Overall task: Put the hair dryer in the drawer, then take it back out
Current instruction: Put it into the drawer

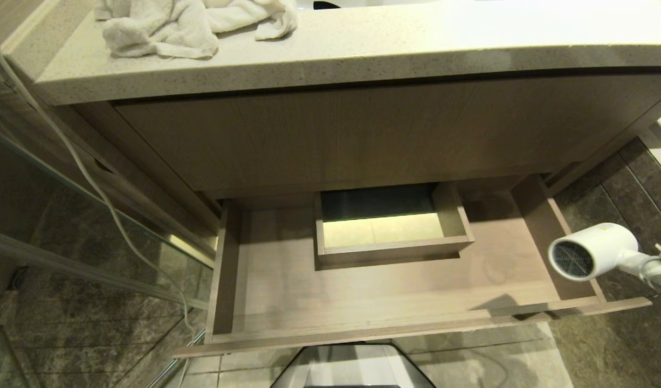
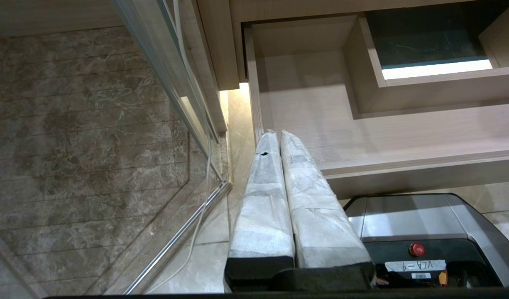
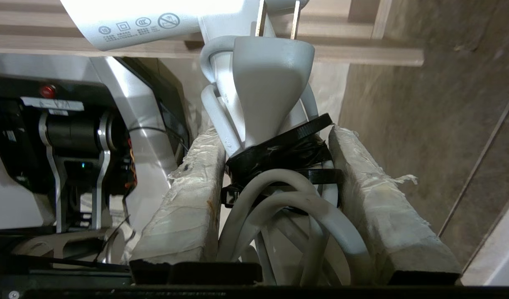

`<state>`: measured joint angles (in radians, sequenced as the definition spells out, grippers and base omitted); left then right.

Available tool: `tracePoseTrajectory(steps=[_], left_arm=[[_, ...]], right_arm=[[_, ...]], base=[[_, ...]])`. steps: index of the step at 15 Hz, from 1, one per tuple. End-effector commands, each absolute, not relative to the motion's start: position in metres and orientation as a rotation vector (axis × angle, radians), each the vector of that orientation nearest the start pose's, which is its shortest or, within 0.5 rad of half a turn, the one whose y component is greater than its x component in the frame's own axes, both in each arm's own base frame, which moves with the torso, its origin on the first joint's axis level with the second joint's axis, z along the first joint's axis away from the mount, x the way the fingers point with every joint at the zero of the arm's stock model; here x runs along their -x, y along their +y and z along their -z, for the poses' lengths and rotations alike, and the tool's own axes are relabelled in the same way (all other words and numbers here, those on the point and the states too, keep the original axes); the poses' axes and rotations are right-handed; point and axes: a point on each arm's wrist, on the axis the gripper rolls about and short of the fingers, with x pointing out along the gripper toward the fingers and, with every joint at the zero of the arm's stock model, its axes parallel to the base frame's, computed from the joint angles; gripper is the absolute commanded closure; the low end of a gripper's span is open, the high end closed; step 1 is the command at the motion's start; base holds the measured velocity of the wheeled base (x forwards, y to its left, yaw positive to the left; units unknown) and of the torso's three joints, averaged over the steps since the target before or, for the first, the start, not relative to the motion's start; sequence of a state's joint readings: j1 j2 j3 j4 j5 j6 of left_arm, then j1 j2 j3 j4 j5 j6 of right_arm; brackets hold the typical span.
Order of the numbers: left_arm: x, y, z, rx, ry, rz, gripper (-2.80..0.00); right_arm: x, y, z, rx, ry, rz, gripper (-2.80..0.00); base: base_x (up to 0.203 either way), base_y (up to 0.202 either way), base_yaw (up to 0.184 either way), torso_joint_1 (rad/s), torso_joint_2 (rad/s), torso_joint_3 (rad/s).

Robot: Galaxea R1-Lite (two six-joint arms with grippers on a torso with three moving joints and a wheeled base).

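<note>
Wrapped jaws of the left gripper (image 2: 275, 137) are pressed together, parked near the drawer's (image 1: 363, 334) front left corner. At the drawer's right end, the hair dryer (image 1: 592, 250) is pinched by its corded handle in the right gripper (image 3: 275, 137), above the rim. Farther back, a towel (image 1: 190, 24) is seen on the table (image 1: 363, 54).

The right gripper (image 3: 275, 137) reaches in from the right edge of the head view, its two cloth-wrapped fingers (image 3: 188, 187) standing apart and clamped on either side of the hair dryer (image 1: 592, 250) handle with its bundled cord. The left gripper (image 2: 275, 135) is not in the head view; its own wrist camera shows its wrapped fingers (image 2: 263, 195) pressed flat together, pointing ahead, with nothing between them. The robot's base (image 2: 424, 232) sits just beside it.
</note>
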<state>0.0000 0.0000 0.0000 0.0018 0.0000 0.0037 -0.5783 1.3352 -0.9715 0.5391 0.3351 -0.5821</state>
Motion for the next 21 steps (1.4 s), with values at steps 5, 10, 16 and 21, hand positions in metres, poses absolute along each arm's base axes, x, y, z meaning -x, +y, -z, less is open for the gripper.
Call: tracePoseTrajectory(steps=[5,10,16,21], left_arm=[[0.023,0.000,-0.075,-0.005,0.003,0.000,0.00],[0.023,0.000,-0.075,-0.005,0.003,0.000,0.00],[0.023,0.000,-0.075,-0.005,0.003,0.000,0.00],[0.023,0.000,-0.075,-0.005,0.003,0.000,0.00]], right_arm=[[-0.244,-0.120,-0.168,0.087,1.028,-0.095,0.00],[-0.276,-0.125,-0.161,0.132,0.959,-0.099,0.00],[-0.259,-0.117,-0.174,0.161,0.896,-0.077,0.00],[-0.239,-0.108,-0.185,0.183,0.853,-0.064,0.00]], base=[[0.000,0.000,0.000,0.000,0.00,0.000],[0.000,0.000,0.000,0.000,0.00,0.000],[0.000,0.000,0.000,0.000,0.00,0.000],[0.000,0.000,0.000,0.000,0.00,0.000]])
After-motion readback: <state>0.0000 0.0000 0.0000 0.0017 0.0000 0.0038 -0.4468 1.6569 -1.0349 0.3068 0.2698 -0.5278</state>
